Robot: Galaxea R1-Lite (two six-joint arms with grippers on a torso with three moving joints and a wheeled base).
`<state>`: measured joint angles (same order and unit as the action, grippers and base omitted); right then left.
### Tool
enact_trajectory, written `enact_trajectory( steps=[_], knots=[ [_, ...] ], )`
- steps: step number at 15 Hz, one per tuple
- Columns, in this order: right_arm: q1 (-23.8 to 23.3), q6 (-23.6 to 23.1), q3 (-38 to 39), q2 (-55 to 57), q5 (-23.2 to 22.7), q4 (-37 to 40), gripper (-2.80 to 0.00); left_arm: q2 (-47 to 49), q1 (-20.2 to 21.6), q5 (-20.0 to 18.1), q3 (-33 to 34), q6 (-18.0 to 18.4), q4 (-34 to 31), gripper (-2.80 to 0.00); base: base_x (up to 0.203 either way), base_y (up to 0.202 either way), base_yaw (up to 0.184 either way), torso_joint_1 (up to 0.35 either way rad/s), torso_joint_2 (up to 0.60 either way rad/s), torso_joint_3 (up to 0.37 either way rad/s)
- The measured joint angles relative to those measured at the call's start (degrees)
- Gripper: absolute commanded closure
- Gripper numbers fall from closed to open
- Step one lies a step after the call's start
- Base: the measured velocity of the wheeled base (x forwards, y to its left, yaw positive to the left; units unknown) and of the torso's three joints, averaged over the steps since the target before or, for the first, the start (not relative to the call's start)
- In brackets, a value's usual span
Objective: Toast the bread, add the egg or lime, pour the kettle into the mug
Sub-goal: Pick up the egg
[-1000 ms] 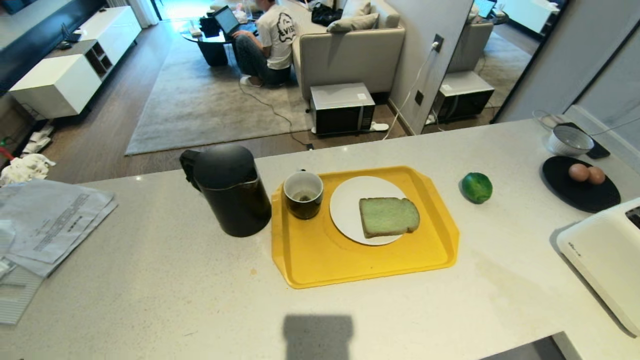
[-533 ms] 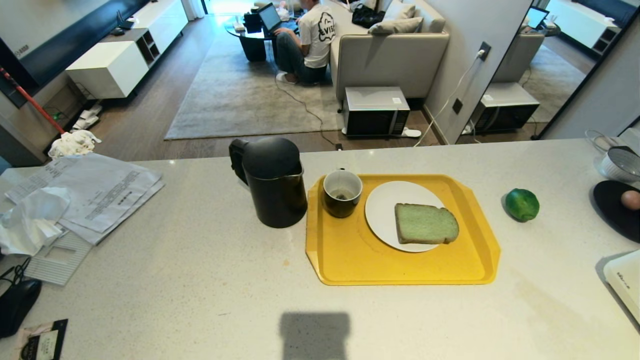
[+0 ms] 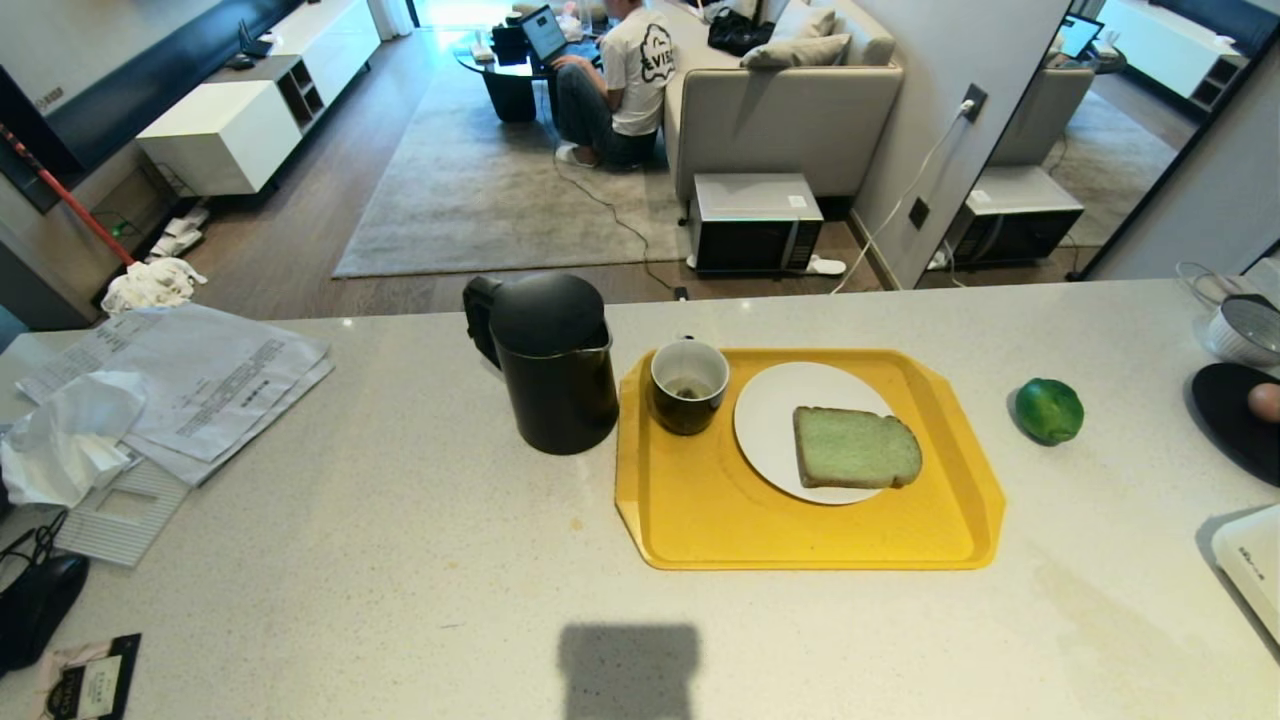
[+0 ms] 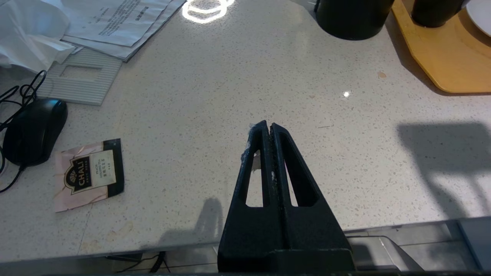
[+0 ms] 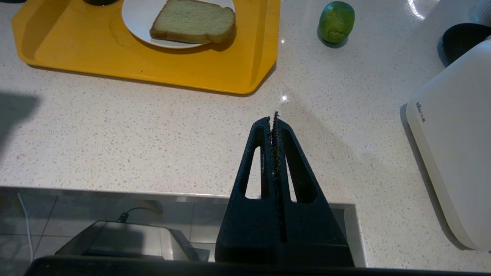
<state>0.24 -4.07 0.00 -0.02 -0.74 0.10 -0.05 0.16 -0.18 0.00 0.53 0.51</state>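
The thick pale-green bread slice (image 3: 856, 447) lies on a white plate (image 3: 770, 400) in the yellow tray (image 3: 700, 520), mid-surface. Both tools, left (image 4: 267, 126) and right (image 5: 272, 119), hang closed and empty over the near edge. Toasting comes first: the right tool should open wide and approach the crust edgewise.

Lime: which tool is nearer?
Right. The right tool hangs shut over the counter's near edge, the lime just beyond it; the left tool sits past the tray's other side.

left gripper (image 4: 270, 126) and right gripper (image 5: 274, 119): matte black tapered fingers, triangular cutouts, gritty worn inner pads.
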Motion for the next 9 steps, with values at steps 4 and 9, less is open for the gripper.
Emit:
enact_trajectory(
  steps=[4, 9],
  knots=[
    [0.0, 0.0, 0.0, 0.0, 0.0, 0.0, 0.0, 0.0, 0.0, 0.0, 0.0, 0.0, 0.0, 0.0, 0.0, 0.0, 0.0, 0.0, 0.0, 0.0],
    [0.0, 0.0, 0.0, 0.0, -0.4, 0.0, 0.0, 0.0, 0.0, 0.0, 0.0, 0.0, 0.0, 0.0, 0.0, 0.0, 0.0, 0.0, 0.0, 0.0]
  ],
)
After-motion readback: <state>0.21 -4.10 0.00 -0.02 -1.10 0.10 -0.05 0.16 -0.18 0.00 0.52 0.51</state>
